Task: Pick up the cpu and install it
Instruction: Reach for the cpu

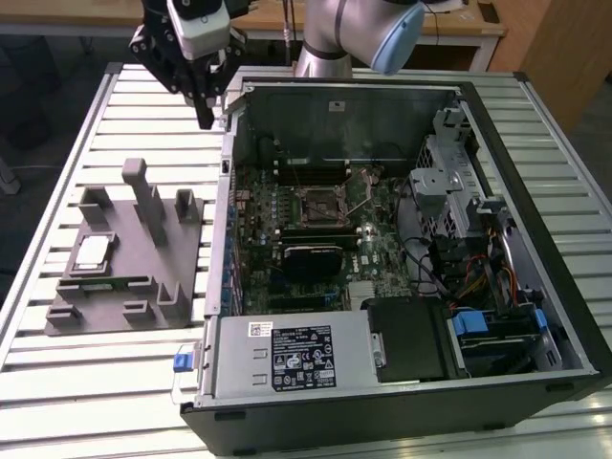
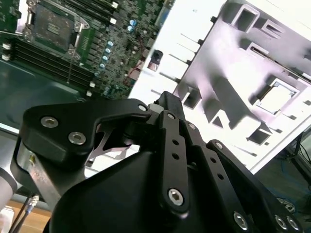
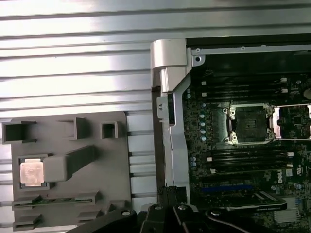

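Exterior view, nearest first: the grey power supply [image 1: 296, 356] sits at the near edge of the open black case [image 1: 566, 287], which lies on its side on the slatted metal bench [image 1: 57, 382]. To the exterior view's left of the case, just beside it, a grey holder [image 1: 115, 304] with upright posts lies flat on the bench. The cpu [image 1: 93, 251] lies flat in a square recess on the holder's left part, silvery top up, with nothing touching it. In the first wrist view the cpu [image 3: 32, 173] is seated in the same recess beside a post; in the second wrist view it shows as a pale square [image 2: 277, 97] in the holder [image 2: 218, 63]. Further in, inside the case, is the green board [image 1: 378, 251] with the black socket [image 1: 320, 206] mid-board. The first wrist view shows the socket [image 3: 249, 124] with its metal lid swung open to one side. Farthest back, the black gripper [image 1: 204, 120] hangs off the arm [image 1: 330, 33], pointing down over the bench by the case's far-left corner, beyond the holder. The fingers [image 1: 202, 103] look pressed together at the tips, gripping nothing. The cpu is well apart from the fingers, nearer the camera and further to the exterior view's left, with the holder's posts between them.
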{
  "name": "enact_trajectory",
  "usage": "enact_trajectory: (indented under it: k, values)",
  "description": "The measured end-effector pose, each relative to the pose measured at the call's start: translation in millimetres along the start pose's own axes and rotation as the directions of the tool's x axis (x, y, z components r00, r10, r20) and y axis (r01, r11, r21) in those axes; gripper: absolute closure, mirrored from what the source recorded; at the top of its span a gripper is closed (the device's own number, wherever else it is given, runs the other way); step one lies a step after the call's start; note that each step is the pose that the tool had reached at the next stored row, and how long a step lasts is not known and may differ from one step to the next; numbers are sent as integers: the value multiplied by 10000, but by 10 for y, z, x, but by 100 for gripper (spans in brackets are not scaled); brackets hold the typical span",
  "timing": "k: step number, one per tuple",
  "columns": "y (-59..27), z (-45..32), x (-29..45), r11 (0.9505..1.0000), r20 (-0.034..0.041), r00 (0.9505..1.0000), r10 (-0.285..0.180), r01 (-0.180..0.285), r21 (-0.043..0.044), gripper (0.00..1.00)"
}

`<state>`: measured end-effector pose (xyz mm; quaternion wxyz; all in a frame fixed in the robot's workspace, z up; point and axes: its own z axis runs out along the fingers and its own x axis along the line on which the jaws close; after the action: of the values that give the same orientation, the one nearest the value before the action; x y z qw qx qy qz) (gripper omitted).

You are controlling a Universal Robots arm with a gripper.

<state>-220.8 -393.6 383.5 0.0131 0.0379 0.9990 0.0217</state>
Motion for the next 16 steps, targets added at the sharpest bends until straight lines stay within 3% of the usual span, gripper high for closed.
enact_trajectory:
  k: [10,16]
  values:
    - [-17,37,232,10000,-1,10000,-1,1,1,89]
    - [-18,61,335,10000,-1,10000,-1,1,0,89]
